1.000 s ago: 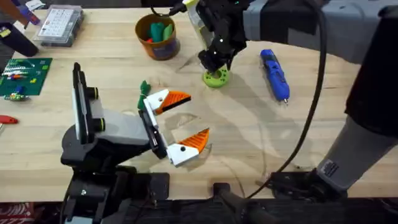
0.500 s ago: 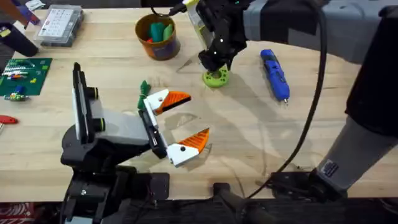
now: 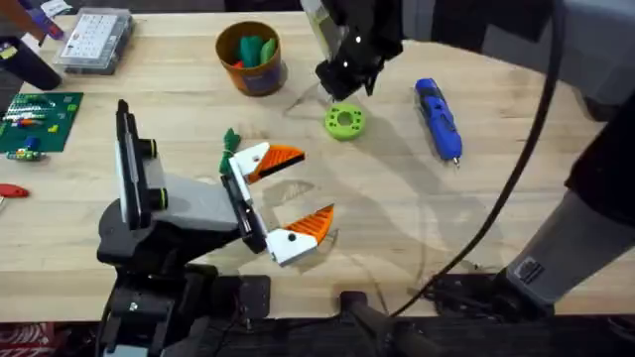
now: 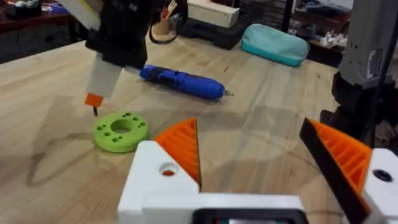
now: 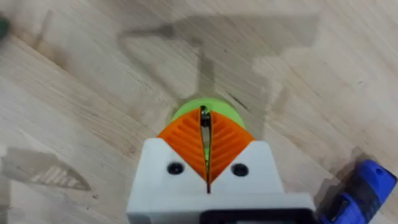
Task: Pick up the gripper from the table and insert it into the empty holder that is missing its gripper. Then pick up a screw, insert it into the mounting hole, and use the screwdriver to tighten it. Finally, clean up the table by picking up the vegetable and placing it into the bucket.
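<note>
One lime-green disc point(image 3: 344, 122) between bucket point(image 3: 252, 59) and screwdriver point(image 3: 438, 118)

My right pincer point(image 5: 205, 134) covers most of the lime-green disc point(image 5: 205, 109) in the right wrist view; whatever thin dark thing sits between its closed pads is too small to name. The screwdriver point(image 5: 357, 190) is cut off at that view's edge. From overhead, my right arm hides part of the far tabletop point(image 3: 446, 218). The bucket's point(image 3: 252, 59) green contents are too small to identify. The clear compartment box point(image 3: 94, 40) holds parts too small to tell.
</note>
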Controlling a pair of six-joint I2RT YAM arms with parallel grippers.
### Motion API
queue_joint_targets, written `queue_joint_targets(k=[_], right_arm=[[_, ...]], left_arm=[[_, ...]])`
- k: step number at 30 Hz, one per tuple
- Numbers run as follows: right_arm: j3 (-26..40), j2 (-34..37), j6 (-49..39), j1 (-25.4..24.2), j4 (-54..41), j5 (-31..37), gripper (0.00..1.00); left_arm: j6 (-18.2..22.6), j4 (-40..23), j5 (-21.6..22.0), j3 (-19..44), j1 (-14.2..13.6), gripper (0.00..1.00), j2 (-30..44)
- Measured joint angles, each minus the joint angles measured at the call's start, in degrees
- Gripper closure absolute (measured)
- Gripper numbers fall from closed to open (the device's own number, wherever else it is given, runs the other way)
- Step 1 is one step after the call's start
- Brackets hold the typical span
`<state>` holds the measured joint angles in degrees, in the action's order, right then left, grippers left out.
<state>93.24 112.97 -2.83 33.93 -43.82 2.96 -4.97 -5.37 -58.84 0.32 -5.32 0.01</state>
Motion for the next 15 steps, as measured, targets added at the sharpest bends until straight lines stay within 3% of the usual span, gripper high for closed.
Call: queue_joint_targets(k=[15], right_arm=[[12.7,-0.1,0.0,0.2,-13.8,0.0,0.996]], left_arm=[[0.0,0.0,-0.1,0.0,0.0,0.013,0.0]])
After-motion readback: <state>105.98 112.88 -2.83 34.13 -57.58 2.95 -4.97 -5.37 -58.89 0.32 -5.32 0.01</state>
